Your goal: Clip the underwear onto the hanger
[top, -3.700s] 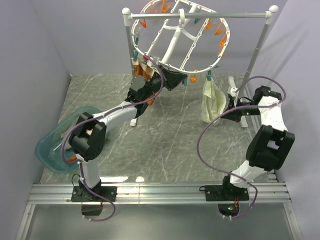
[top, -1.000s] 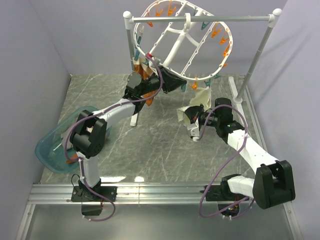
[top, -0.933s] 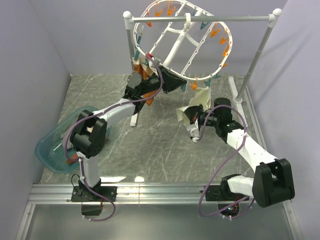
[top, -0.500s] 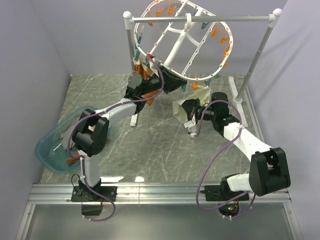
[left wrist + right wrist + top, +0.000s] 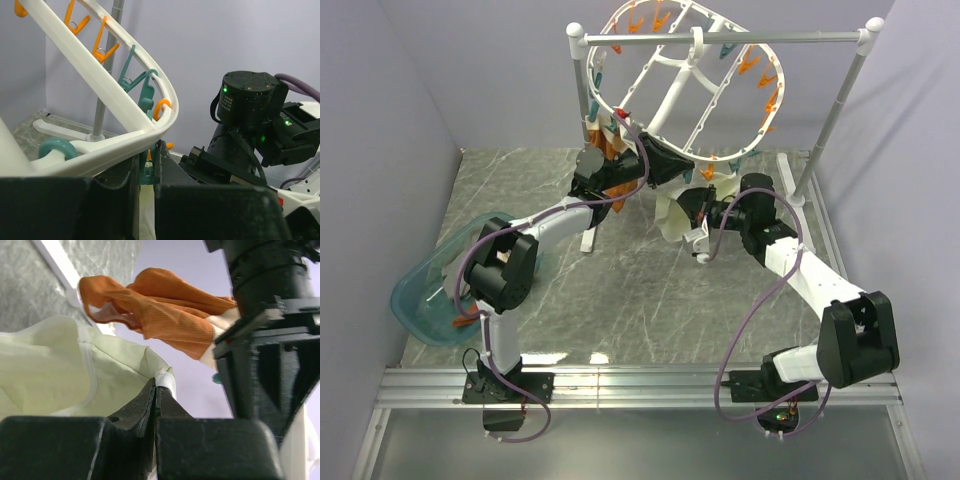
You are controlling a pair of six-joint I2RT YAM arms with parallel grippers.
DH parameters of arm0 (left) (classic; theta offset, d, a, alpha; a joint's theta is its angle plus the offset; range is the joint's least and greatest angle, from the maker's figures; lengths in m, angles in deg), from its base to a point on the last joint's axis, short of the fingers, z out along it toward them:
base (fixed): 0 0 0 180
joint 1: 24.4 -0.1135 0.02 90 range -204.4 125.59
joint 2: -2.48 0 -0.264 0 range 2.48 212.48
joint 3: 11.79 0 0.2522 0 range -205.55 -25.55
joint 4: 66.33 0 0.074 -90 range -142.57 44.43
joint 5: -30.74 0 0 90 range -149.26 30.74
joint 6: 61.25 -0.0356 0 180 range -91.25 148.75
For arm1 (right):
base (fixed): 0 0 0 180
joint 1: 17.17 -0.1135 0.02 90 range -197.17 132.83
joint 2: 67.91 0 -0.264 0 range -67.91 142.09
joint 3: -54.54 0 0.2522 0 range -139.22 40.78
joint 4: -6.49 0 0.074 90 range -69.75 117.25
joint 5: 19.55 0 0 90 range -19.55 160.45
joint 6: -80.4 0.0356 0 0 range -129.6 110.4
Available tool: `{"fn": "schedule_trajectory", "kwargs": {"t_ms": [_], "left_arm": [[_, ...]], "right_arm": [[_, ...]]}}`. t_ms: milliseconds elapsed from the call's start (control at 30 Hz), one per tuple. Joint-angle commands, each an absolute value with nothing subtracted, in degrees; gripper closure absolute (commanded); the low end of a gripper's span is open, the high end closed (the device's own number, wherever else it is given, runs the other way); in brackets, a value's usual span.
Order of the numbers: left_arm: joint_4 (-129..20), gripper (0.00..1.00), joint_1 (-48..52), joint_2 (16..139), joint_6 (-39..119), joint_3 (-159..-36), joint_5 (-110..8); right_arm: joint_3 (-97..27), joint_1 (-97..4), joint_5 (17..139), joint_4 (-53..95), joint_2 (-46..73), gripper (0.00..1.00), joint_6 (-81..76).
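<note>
Right wrist: right end effector (image 5: 155, 389) clamps one pale cream fabric underwear (image 5: 50, 367); left end effector (image 5: 146, 159) pinches one teal plastic clip (image 5: 145, 177). One white oval hanger (image 5: 100, 84).

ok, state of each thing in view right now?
left gripper, shut on a teal clip under the hanger rim.
right gripper, shut on the underwear's waistband edge.
underwear, held up by that edge, its other end in a teal clip on the hanger.
hanger, hung on the rail, tilted.
orange garment, hanging, bunched.
</note>
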State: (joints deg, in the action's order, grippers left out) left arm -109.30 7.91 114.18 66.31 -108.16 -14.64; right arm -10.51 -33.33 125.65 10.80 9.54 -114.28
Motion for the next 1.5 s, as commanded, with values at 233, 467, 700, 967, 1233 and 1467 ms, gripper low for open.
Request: {"fn": "schedule_trajectory", "kwargs": {"t_ms": [233, 467, 700, 967, 1233, 1467], "left_arm": [[-108.1, 1.0, 9.2, 114.0, 63.9, -107.4, -6.5], [-109.3, 1.0, 9.2, 113.4, 64.3, -106.8, -6.4], [-107.9, 1.0, 9.1, 113.1, 62.1, -106.4, -5.8], [-107.7, 1.0, 9.2, 112.6, 60.0, -105.6, -5.2], [-107.2, 1.0, 9.2, 112.4, 58.0, -105.3, -4.9], [-108.6, 1.0, 9.2, 111.6, 58.4, -104.2, -5.2]], "right_arm": [[-14.9, -34.1, 126.9, 7.7, 10.2, 1.0, -105.9], [-14.8, -34.2, 126.9, 7.5, 10.8, 1.0, -105.8], [-15.6, -34.0, 126.3, 4.5, 11.1, 1.0, -99.5], [-15.9, -34.0, 126.3, 2.3, 11.2, 1.0, -96.7], [-16.9, -33.7, 126.9, 1.3, 11.0, 1.0, -92.6], [-17.5, -33.2, 127.6, 3.6, 11.3, 1.0, -93.7]]}}
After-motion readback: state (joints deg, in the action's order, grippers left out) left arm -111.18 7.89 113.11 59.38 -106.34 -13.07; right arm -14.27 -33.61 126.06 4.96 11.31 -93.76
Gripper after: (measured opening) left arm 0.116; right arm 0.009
